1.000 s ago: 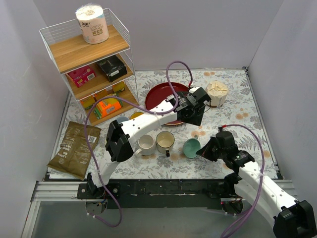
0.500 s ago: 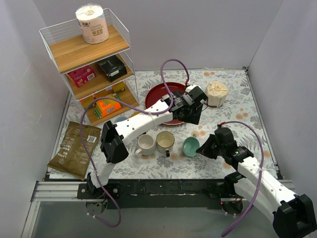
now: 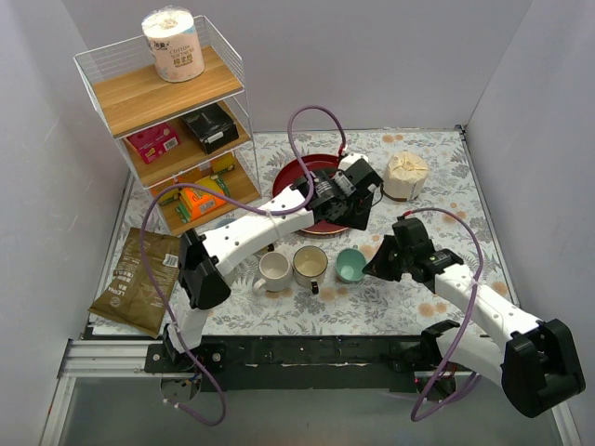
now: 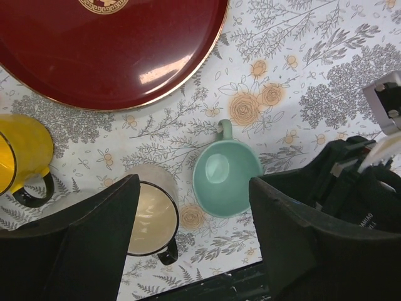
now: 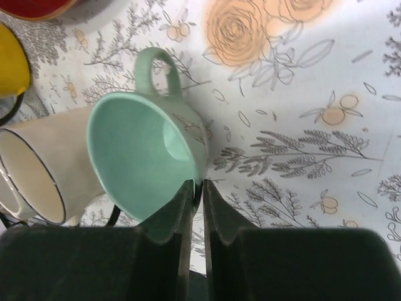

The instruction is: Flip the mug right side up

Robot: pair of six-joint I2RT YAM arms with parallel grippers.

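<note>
Table (image 3: 465, 214) under a flowered cloth, the red plate (image 3: 296, 178) at its far middle taken here as the mark for everything else. Wire shelf (image 3: 167, 121) left of the plate and reaching past it to the far side, with a paper roll (image 3: 173, 44) on the top board. Left arm (image 3: 251, 237) slanting in from the near left, ending over the plate's near-right edge. Right arm (image 3: 474, 307) well off to the plate's near right, bent back toward it. Brown bag (image 3: 139, 279) lying flat, far off to the plate's near left. Pale wrapped bundle (image 3: 406, 175) just right of the plate.

On the near side of the plate, a row: white mug (image 3: 274, 271), cream mug (image 3: 310, 266), then the teal mug (image 4: 225, 175). Yellow mug (image 4: 22, 153) close by the plate's near-left rim (mostly hidden under the left arm from above).

Teal mug mouth up, handle pointing at the plate, near its near-right edge but apart from it, bare cloth between. Close beside the cream mug; not touching.

Left gripper (image 4: 194, 241) hanging above the plate's near-right edge, jaws spread wide and holding nothing, the teal mug showing below the gap. Right gripper (image 5: 195, 194) on the teal mug's side away from the plate, clamped on the rim wall, one finger inside and one outside.
</note>
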